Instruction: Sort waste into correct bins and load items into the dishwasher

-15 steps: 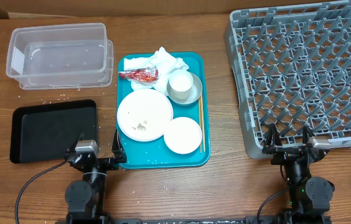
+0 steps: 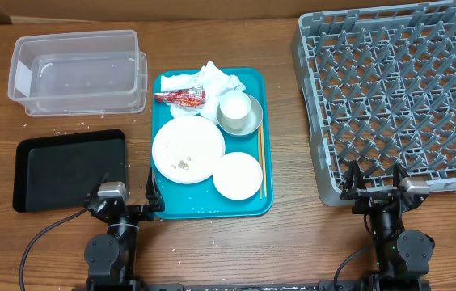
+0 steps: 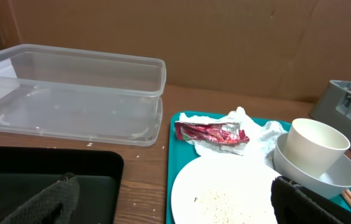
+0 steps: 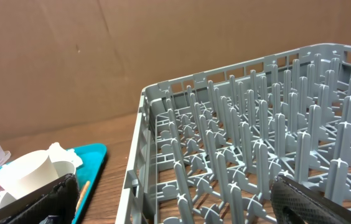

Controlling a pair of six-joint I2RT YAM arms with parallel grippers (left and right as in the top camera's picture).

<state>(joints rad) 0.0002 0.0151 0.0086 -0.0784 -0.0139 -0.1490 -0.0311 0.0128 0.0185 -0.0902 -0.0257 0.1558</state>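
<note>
**Overhead.**
- Teal tray (image 2: pixel 254 82), centre of the table. It holds:
  - a large plate (image 2: pixel 187 149) with crumbs
  - a small plate (image 2: pixel 237 175) touching the large plate's near right edge
  - a cup (image 2: pixel 234 107) sitting in a bowl (image 2: pixel 251 120)
  - a red wrapper (image 2: pixel 179 97) lying against a crumpled napkin (image 2: pixel 216 78) at the far end
  - chopsticks (image 2: pixel 260 162) along the right rim
- Clear container (image 2: pixel 78 36), far left.
- Black tray (image 2: pixel 66 170), nearer me, just left of the teal tray.
- Grey dish rack (image 2: pixel 398 97), on the right, with nothing loaded.
- My left gripper (image 2: pixel 128 191) sits at the near edge, between the black tray and the teal tray.
- My right gripper (image 2: pixel 376 184) sits at the rack's near edge.

**Left wrist.**
- My left fingers (image 3: pixel 51 202) are spread wide and hold nothing. One is over the black tray (image 3: pixel 38 168), the other over the teal tray (image 3: pixel 170 158).
- Ahead lie the large plate (image 3: pixel 225 196), red wrapper (image 3: pixel 210 132), crumpled napkin (image 3: pixel 259 132), and the cup (image 3: pixel 315 146) tilted in the bowl (image 3: pixel 340 177).
- The clear container (image 3: pixel 70 81) is beyond to the left.

**Right wrist.**
- My right fingers (image 4: pixel 318 202) are parted wide and grip nothing.
- The grey dish rack (image 4: pixel 256 143) fills the view ahead.
- The cup (image 4: pixel 29 168) and a corner of the teal tray (image 4: pixel 91 155) show at the left.
</note>
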